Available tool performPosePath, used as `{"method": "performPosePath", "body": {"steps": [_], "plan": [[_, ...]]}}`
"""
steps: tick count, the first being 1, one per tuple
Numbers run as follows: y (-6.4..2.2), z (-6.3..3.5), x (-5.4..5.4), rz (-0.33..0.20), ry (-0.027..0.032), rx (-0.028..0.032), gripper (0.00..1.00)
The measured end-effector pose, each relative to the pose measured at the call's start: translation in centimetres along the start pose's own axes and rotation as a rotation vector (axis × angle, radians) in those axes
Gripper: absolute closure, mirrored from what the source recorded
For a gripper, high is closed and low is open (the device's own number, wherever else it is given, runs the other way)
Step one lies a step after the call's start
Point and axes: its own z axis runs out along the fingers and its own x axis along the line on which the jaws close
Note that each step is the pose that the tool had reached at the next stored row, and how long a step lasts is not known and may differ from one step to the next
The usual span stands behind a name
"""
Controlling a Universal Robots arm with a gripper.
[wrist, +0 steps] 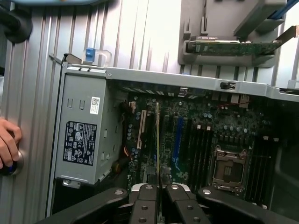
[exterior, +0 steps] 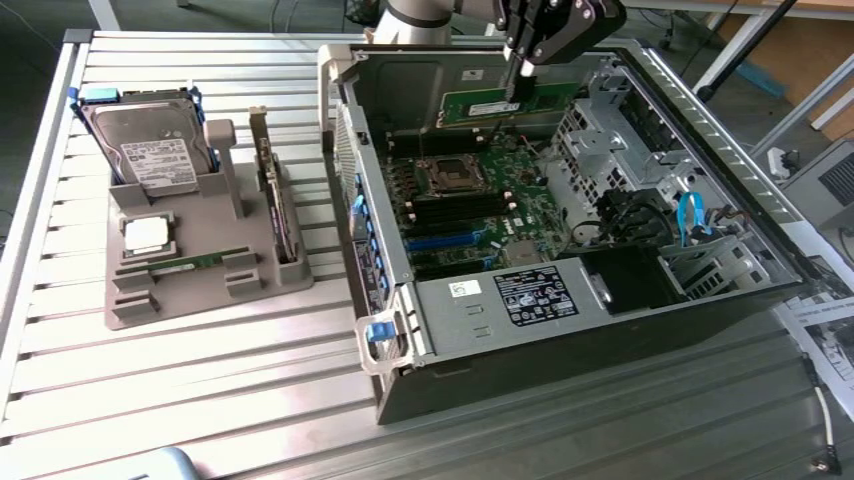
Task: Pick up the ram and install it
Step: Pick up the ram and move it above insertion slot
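My gripper [exterior: 521, 82] hangs over the far side of the open computer case [exterior: 400, 330], shut on the top edge of the ram [exterior: 501, 108], a long green stick with a white label. The ram is above the motherboard [exterior: 467, 200], not touching it. In the wrist view the ram [wrist: 158, 140] shows edge-on as a thin green line running out from between the black fingers [wrist: 142, 205] of the gripper [wrist: 159, 189]. Below it lie the black memory slots [wrist: 201, 144] and the processor socket [wrist: 227, 169].
A grey holder [exterior: 200, 290] on the exterior view's left carries a hard drive [exterior: 154, 140], a silver processor [exterior: 147, 235], a dark expansion card [exterior: 274, 190] and another green stick [exterior: 200, 262]. A person's hand [wrist: 5, 144] rests beside the case. The power supply [exterior: 527, 295] fills the case's near end.
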Motion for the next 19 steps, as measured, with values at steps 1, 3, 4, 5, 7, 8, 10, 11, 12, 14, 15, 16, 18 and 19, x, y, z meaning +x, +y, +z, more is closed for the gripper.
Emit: {"method": "performPosePath", "body": {"steps": [1, 3, 4, 5, 7, 8, 10, 11, 12, 14, 15, 16, 18, 19], "plan": [[-0.11, 0.00, 0.0, 0.000, 0.0001, 0.0000, 0.87], [-0.33, -0.01, 0.0, 0.000, 0.0003, -0.0001, 0.87], [-0.44, -0.01, 0.1, 0.000, 0.0002, 0.0000, 0.87], [-0.55, -0.01, 0.1, 0.000, 0.0004, 0.0000, 0.87], [-0.76, -0.01, 0.1, 0.000, 0.0005, 0.0000, 0.87], [-0.87, -0.01, 0.1, 0.000, 0.0006, -0.0001, 0.87], [-1.09, -0.02, 0.1, 0.000, 0.0008, -0.0001, 0.87], [-1.26, -0.02, 0.2, 0.000, 0.0009, -0.0002, 0.87], [-1.40, -0.03, 0.2, 0.000, 0.0010, -0.0002, 0.87], [-1.60, -0.03, 0.2, 0.000, 0.0011, -0.0002, 0.87], [-1.69, -0.02, 0.2, 0.000, 0.0011, -0.0001, 0.87], [-1.78, -0.03, 0.2, 0.000, 0.0013, -0.0002, 0.87], [-1.97, -0.03, 0.3, 0.000, 0.0014, -0.0002, 0.87], [-2.08, -0.04, 0.3, 0.000, 0.0015, -0.0002, 0.87]]}}
